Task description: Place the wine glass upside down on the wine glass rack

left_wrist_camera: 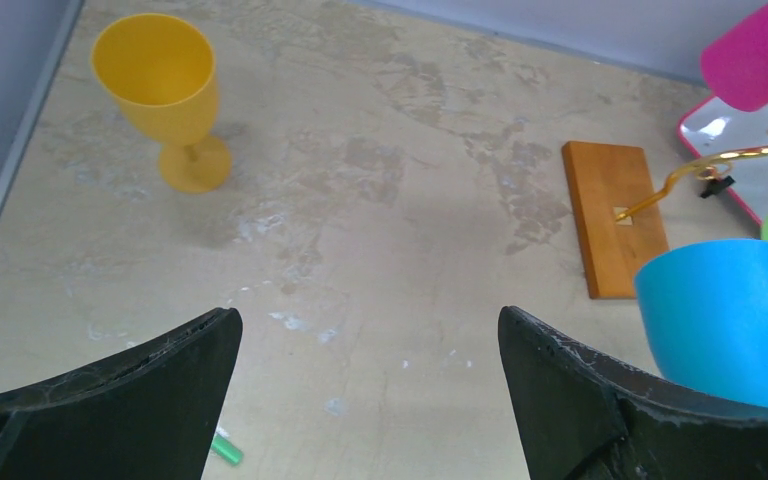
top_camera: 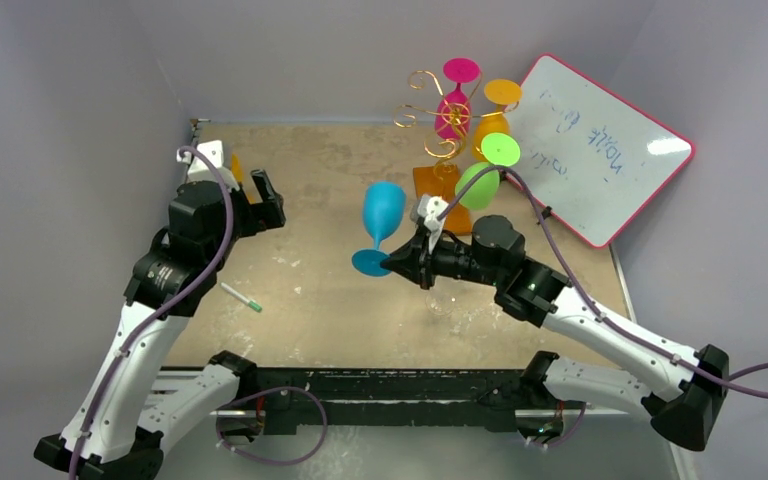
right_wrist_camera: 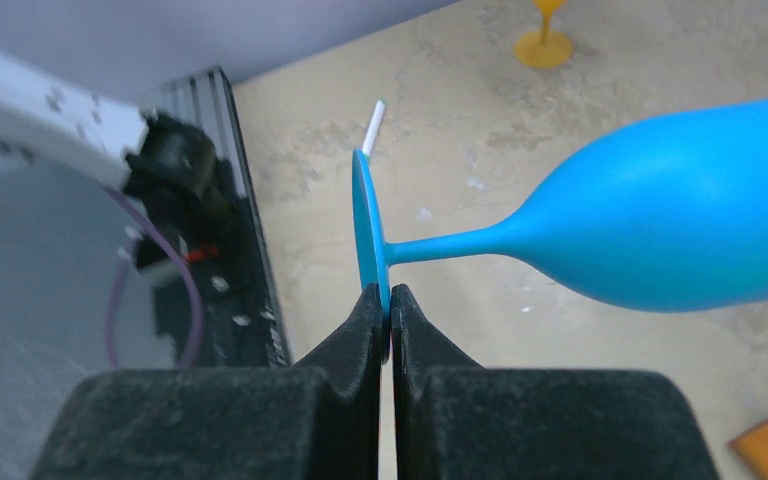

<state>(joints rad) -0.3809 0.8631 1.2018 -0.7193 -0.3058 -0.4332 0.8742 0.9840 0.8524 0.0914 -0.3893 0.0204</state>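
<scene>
Matt blue plastic-looking wine glass (right_wrist_camera: pixel 660 230), shiny gold wire wine glass rack (top_camera: pixel 444 148) on smooth wooden base (left_wrist_camera: pixel 615 215), worn blotchy rough-looking surface (left_wrist_camera: pixel 380 230), glossy white whiteboard (top_camera: pixel 600 150)

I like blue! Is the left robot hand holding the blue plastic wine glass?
No, the right gripper pinches the blue plastic wine glass by its foot; the left gripper is open.

Table (top_camera: pixel 330 200) bears yellow goblet (left_wrist_camera: pixel 165 100), marker (top_camera: pixel 242 297), wine glass rack (left_wrist_camera: pixel 612 215), whiteboard (top_camera: pixel 600 150)
</scene>
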